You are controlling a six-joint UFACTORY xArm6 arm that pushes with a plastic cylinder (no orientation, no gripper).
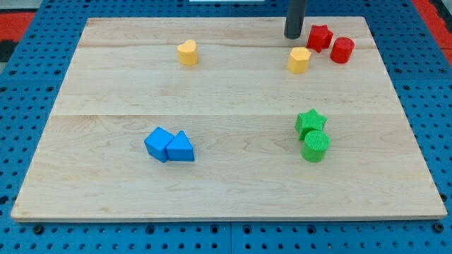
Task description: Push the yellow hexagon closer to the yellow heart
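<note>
Your tip [294, 36] is a bare rod with nothing to spread or pinch; it sits at the far right of the board [226, 190], just beyond the yellow hexagon [299, 60] and apart from it, so swing it round to the hexagon's right face, between it and the red star [319, 37] and red cylinder [342, 50], without nudging those two. Then push straight left through its centre toward the yellow heart [187, 52], well apart at far left and a touch farther back, correcting early if it spins off. No containers here, just loose blocks: blue cube [158, 143] touching blue triangle [181, 147] near left, green star [310, 122] touching green cylinder [316, 146] near right.
</note>
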